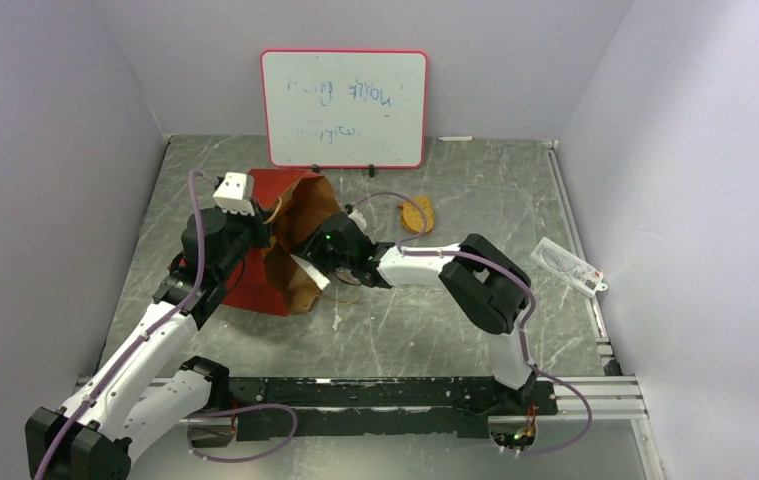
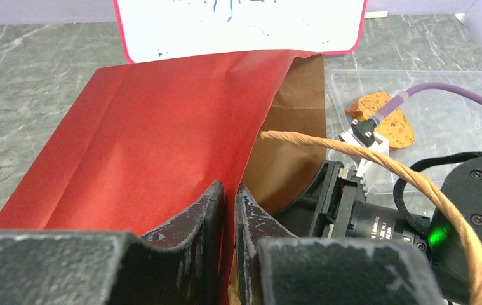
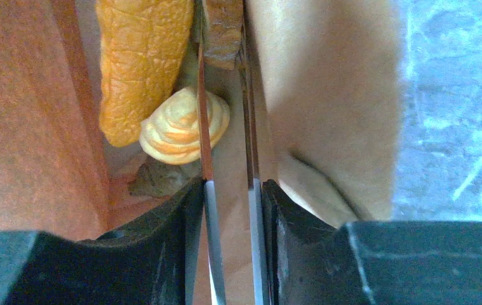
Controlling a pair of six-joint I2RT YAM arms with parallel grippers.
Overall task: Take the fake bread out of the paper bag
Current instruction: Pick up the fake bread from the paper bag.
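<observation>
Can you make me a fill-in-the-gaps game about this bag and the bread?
The bag is ___ on its outside.
The ___ tool pinches the bag's edge.
The orange loaf lies ___ the bag.
Missing words: red; left; inside.

Top cam overhead; both wrist cams close on paper bag (image 1: 280, 185).

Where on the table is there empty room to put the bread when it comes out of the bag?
The table is bare in the front right corner, between the right arm, the right wall and the clear packet. Another bare strip lies in front, between the paper bag and the black rail. The middle is crowded: bag, bread slice, left arm and right arm.
</observation>
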